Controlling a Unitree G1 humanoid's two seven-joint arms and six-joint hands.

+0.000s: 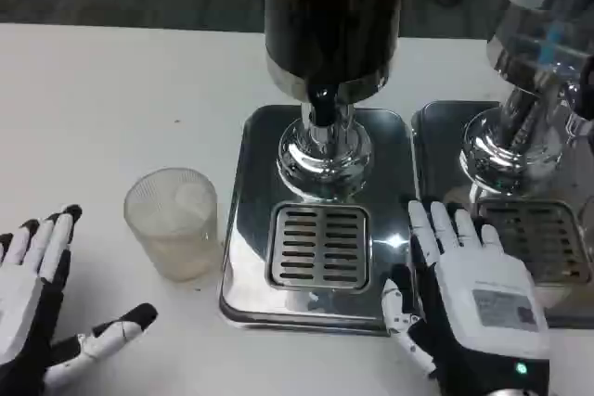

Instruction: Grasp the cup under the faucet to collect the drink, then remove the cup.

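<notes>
Near the table's left front edge, cup (173, 222) stands upright, just right of the spread, empty left hand (32, 317); right hand (469, 299), also empty, lies farther.

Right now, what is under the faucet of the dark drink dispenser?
Only the slotted drip grate in the steel tray sits under the faucet; no cup. The translucent cup stands on the table, left of the tray. What lies beneath the grate is hidden.

No text can be read anywhere. The right robot hand (478, 299) carries a grey label (506, 308) on its white back, but its print is too small and blurred to make out.
</notes>
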